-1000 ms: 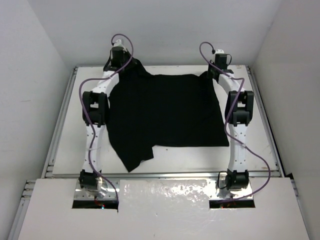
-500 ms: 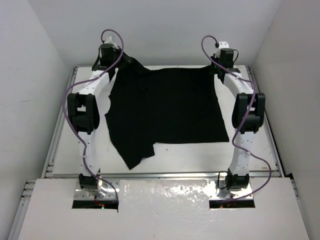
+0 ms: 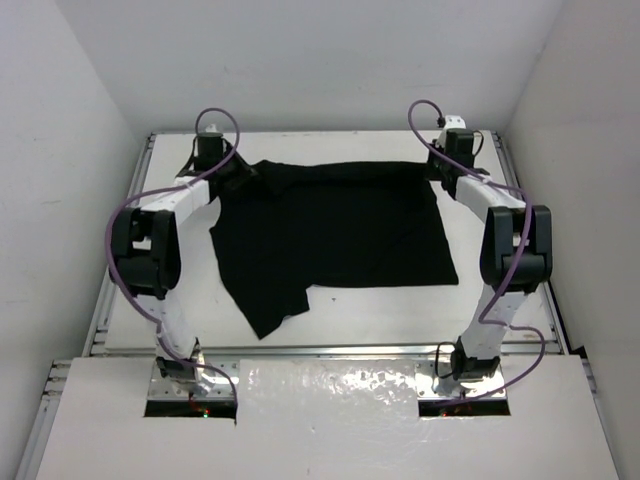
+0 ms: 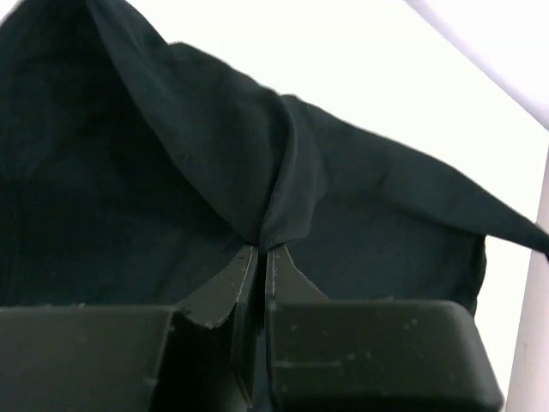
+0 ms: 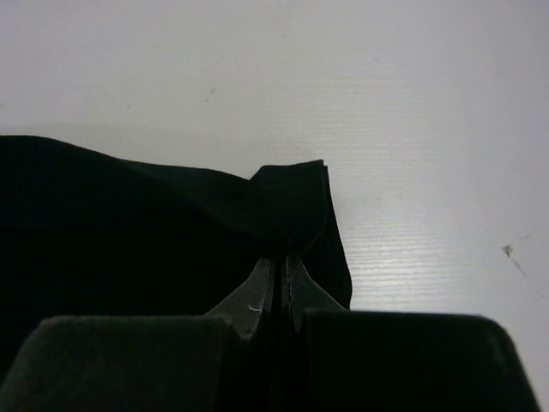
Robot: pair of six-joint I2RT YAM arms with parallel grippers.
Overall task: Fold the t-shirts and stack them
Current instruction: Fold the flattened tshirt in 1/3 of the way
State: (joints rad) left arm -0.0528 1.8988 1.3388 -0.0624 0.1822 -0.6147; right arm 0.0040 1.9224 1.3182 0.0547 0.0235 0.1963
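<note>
**Desk:** Progress on the fold?

**Operator:** Barely starting, I'm judging. The t-shirt (image 3: 330, 235) is lying spread across the middle of the table (image 3: 400, 312), mostly flat, with only its far edge rising into the jaws. No fold is finished and nothing is stacked, and it's the only garment I'm seeing.

**Desk:** And the grippers?

**Operator:** Both are pinching cloth. The left gripper (image 4: 260, 251) is clamping the far edge at about 11 o'clock. The right gripper (image 5: 280, 257) is clamping the far corner at about 1 o'clock.

**Desk:** Which way is it pointing?

**Operator:** One sleeve (image 3: 265, 318) is sticking out toward 7 o'clock, and the other seems to be bunching at the left gripper. So I'm reading shoulders at 9 o'clock and hem at 3 o'clock, with the long axis running 9 to 3. The collar is too dark to make out.
</note>
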